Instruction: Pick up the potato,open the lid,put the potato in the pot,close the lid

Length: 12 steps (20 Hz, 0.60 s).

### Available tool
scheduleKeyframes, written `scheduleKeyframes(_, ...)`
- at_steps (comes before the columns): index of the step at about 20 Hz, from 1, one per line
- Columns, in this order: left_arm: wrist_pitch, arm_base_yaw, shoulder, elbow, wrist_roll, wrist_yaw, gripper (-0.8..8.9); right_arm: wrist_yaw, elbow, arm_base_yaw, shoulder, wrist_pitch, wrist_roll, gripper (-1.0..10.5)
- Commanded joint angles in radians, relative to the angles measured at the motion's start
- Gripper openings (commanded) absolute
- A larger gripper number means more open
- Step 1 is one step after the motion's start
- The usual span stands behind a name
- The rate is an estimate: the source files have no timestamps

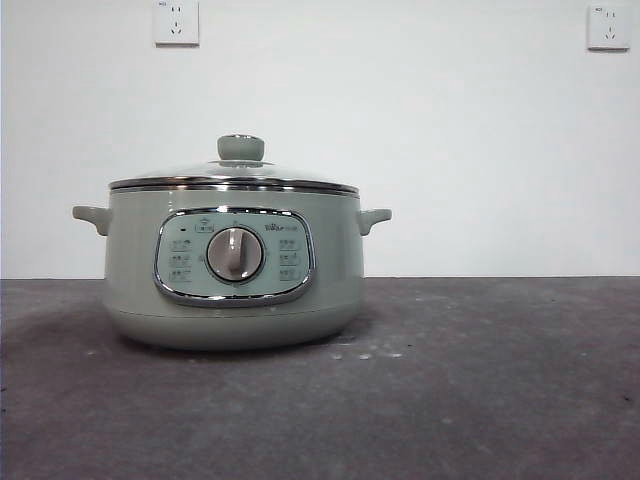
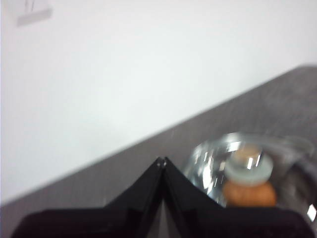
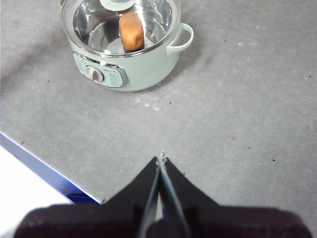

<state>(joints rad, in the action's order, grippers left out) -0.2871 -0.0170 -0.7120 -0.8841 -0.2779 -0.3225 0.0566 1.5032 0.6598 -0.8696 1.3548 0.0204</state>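
Potato (image 3: 131,30) is seen lying inside the pot (image 1: 235,270), under the closed glass lid (image 1: 236,172).

In the right wrist picture the potato sits at the upper left of the frame, resting on the shiny inner floor of the pot, with the lid's green knob above it. In the front picture the pot stands left of centre on the grey table (image 1: 480,390), its silver dial (image 1: 235,254) facing the camera, and two wall sockets (image 1: 176,22) are seen at the upper corners. The left gripper (image 2: 162,161) is pressed together, held off to the side of the pot. The right gripper (image 3: 161,159) is pressed together too, well apart from the pot, over bare table.
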Motion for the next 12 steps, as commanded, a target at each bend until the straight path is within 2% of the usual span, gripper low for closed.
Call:
scheduleKeyframes(1, 0.075, -0.025, 0.114, 0.183, -0.011, 0.013, -0.04, 0.004, -0.011, 0.001, 0.001, 0.023, 0.010, 0.0)
scheduleKeyframes(5, 0.160, -0.045, 0.304, 0.438, 0.010, 0.014, -0.04, 0.004, -0.011, 0.001, 0.001, 0.024, 0.010, 0.0)
scheduleKeyframes(9, 0.160, -0.045, 0.471, 0.614, 0.074, 0.080, -0.04, 0.004, -0.011, 0.001, 0.001, 0.023, 0.010, 0.0)
scheduleKeyframes(12, 0.160, -0.045, 0.580, 0.729, 0.114, 0.089, -0.04, 0.004, -0.011, 0.001, 0.001, 0.023, 0.010, 0.0)
